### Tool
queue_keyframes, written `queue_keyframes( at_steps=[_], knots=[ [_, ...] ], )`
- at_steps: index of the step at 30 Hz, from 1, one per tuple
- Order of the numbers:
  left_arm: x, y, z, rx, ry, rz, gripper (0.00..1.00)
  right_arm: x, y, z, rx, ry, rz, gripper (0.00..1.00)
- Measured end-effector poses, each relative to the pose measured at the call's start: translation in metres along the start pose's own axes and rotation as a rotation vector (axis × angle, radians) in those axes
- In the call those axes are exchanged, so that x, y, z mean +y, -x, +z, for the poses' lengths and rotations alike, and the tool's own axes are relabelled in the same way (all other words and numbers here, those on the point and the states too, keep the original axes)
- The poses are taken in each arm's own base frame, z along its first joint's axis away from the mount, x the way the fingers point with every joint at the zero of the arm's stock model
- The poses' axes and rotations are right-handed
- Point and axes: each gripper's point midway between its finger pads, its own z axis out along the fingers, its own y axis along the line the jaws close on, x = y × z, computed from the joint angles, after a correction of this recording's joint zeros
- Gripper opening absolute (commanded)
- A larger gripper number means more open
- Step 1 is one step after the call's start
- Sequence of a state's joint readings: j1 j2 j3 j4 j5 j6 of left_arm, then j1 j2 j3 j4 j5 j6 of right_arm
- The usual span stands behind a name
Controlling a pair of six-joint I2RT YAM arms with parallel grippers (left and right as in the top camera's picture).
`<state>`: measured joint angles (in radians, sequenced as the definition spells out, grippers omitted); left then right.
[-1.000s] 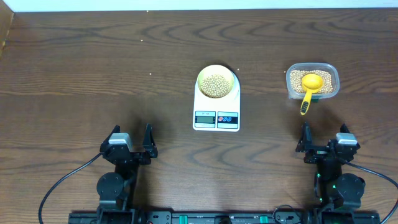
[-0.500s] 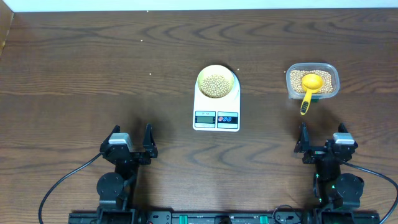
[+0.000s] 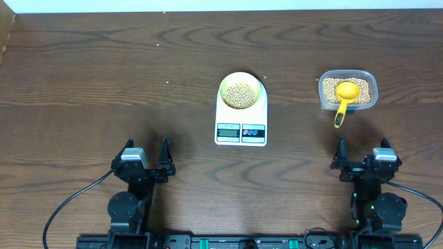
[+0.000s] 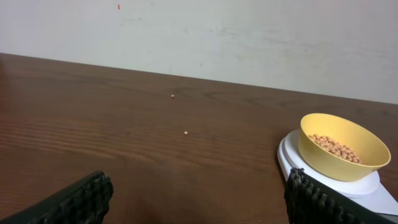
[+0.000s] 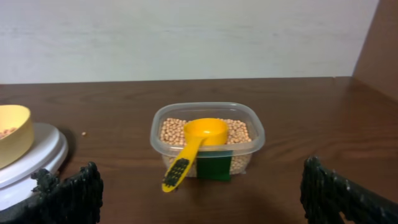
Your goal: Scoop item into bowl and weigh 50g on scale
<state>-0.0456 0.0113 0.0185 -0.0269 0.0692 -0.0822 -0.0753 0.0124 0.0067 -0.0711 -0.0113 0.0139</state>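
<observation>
A dark wood-grain desk [image 3: 83, 83] runs back to a pale wall. The white scale [image 3: 241, 120] sits mid-desk with the yellow bowl [image 4: 329, 163] on its platform, and tan beans [image 3: 241, 95] cover the bowl's floor in a shallow layer. To the right, well apart, a clear tub [image 5: 205, 106] holds more beans, with the yellow scoop [image 5: 202, 134] resting in it and its handle poking over the near rim. The left hand [image 3: 146, 149] and right hand [image 3: 361, 155] sit at the near edge, both spread wide and empty. This looks like a pause to check the weight, but the display is too small to read. If it is short, the right hand must pinch the scoop's handle and top up gently. One or two stray beans [image 4: 185, 132] lie on the desk.
</observation>
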Motion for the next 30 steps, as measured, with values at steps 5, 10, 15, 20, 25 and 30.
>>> queue_keyframes(
  at_steps=[5,10,15,20,25,30],
  knots=[
    [0.0000,0.0000,0.0000,0.000,0.000,0.000,0.90,-0.0024,0.0000,0.0000,0.000,-0.010,0.001,0.99],
    [0.0000,0.0000,0.0000,0.000,0.000,0.000,0.90,-0.0026,0.0000,0.0000,0.000,-0.010,0.001,0.99],
    [0.0000,0.0000,0.0000,0.000,0.000,0.000,0.90,-0.0026,0.0001,0.0000,-0.001,-0.010,0.001,0.99],
    [0.0000,0.0000,0.0000,0.000,0.000,0.000,0.90,-0.0026,-0.0001,0.0000,0.000,-0.010,0.001,0.99],
    [0.0000,0.0000,0.0000,0.000,0.000,0.000,0.90,-0.0026,0.0001,0.0000,-0.001,-0.010,0.001,0.99],
    [0.0000,0.0000,0.0000,0.000,0.000,0.000,0.91,-0.0026,0.0001,0.0000,-0.001,-0.010,0.001,0.99]
  ],
)
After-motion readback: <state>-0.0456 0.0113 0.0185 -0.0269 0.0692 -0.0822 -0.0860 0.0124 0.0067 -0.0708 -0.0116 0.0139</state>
